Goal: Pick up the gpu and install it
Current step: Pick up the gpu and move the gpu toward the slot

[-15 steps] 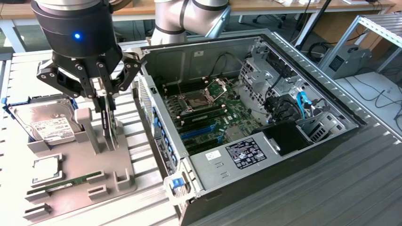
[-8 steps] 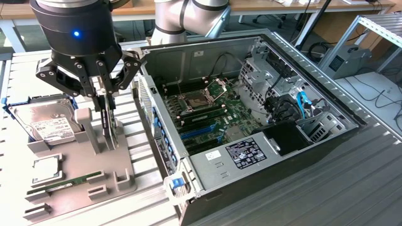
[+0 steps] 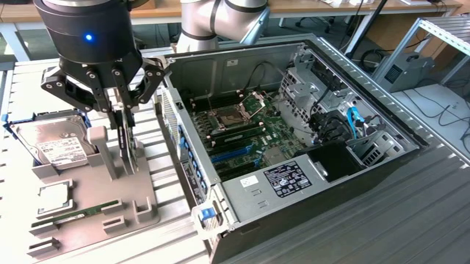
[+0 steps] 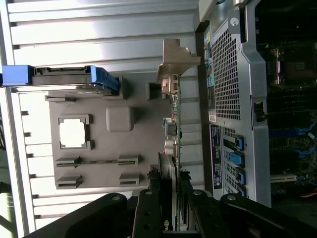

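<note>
Pincer (image 3: 60,82) fingers (image 4: 148,208) gripped both faces of the gpu (image 4: 174,124), which stood on edge in the grey holder (image 3: 88,192) on the desk (image 3: 411,220), its silver bracket (image 4: 174,59) at the far end, just beside the open computer case (image 3: 294,217); a hard drive (image 3: 50,144) sat toward the exterior view's left

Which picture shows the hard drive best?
The exterior view: the hard drive has its top and white label facing the camera. In the wrist view the hard drive is edge-on, between blue rails.
</note>
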### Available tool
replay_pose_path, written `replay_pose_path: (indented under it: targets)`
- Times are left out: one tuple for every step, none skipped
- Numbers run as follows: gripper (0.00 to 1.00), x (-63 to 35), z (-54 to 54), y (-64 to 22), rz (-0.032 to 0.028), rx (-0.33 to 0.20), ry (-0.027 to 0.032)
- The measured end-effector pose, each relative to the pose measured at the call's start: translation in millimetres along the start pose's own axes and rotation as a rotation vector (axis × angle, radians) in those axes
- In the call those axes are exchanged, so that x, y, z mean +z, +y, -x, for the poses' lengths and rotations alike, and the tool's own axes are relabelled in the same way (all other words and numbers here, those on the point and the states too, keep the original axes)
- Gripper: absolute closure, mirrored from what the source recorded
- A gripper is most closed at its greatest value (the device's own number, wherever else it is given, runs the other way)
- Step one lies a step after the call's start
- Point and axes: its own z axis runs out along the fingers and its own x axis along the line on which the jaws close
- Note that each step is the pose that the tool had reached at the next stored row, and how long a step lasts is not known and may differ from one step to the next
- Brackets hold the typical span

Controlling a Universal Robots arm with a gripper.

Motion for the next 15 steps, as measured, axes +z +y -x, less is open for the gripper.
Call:
replay_pose_path:
  targets:
    - [0.74,-0.3,0.0,0.0,0.0000,0.000,0.0000]
    - [0.74,-0.5,0.0,0.0,0.0001,0.000,0.0000]
    - [0.74,-0.8,0.0,0.0,0.0000,0.000,0.0000]
    - [0.74,-1.1,0.0,0.0,0.0000,0.000,0.0000]
    - [0.74,-1.3,0.0,0.0,0.0000,0.000,0.0000]
    - [0.74,-1.5,0.1,0.0,0.0000,0.000,0.0000]
    - [0.74,-1.7,0.1,0.0,0.0000,0.000,0.0000]
    - [0.74,-1.9,0.1,0.0,0.0000,0.000,0.0000]
    - [0.74,-2.2,0.1,0.0,0.0000,0.000,0.0001]
    - [0.74,-2.4,0.1,0.0,0.0000,0.000,0.0000]
    - [0.74,-2.6,0.1,0.0,0.0000,0.000,0.0000]
    - [0.74,-2.8,0.1,0.0,0.0000,0.000,0.0000]
    - [0.74,-3.0,0.1,0.0,0.0001,0.000,0.0000]
    - [0.74,-3.3,0.1,0.0,0.0000,0.000,0.0000]
    - [0.74,-3.4,0.1,0.0,0.0001,0.000,0.0000]
